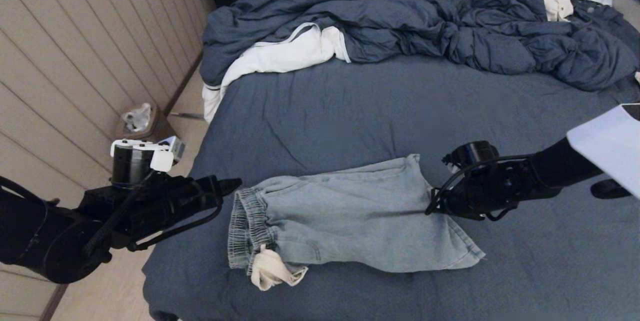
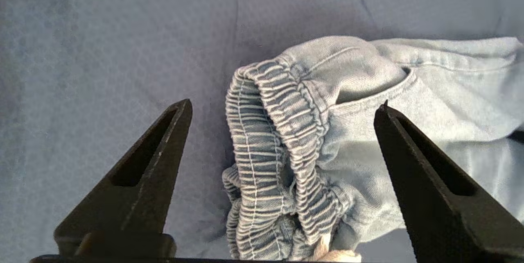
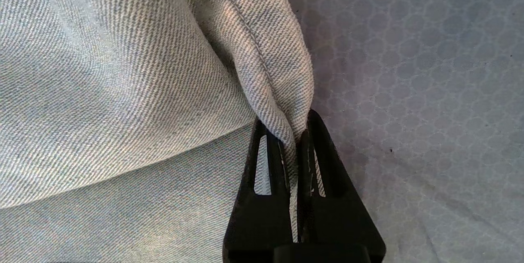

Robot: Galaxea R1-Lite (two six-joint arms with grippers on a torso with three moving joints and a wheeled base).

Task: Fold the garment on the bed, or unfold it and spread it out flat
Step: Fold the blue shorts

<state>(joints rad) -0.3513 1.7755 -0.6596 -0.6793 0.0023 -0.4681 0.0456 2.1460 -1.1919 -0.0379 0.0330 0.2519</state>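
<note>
The left gripper point(image 1: 235, 184) hovered at the bed's near left edge, its fingers point(image 2: 163, 140) spread wide and empty, lined up on the bunched elastic waistband point(image 2: 278, 132) of the garment point(image 1: 350, 211) but not touching it. The pale denim shorts lay folded lengthwise across the near part of the bed point(image 1: 350, 106), waistband to the left and leg hems to the right, a white drawstring point(image 1: 272, 271) trailing from the waist. At the hem end the right gripper point(image 3: 301, 140) was clamped tight on a fold of the hem point(image 3: 282, 78). Farther back lay a dark blue duvet point(image 1: 425, 16) and a white garment point(image 1: 285, 53), both well apart from the shorts. The denim looked light, soft and limp, likely to sag between two holds; the thick waistband and stitched hem appeared the firmest places to grip.
</note>
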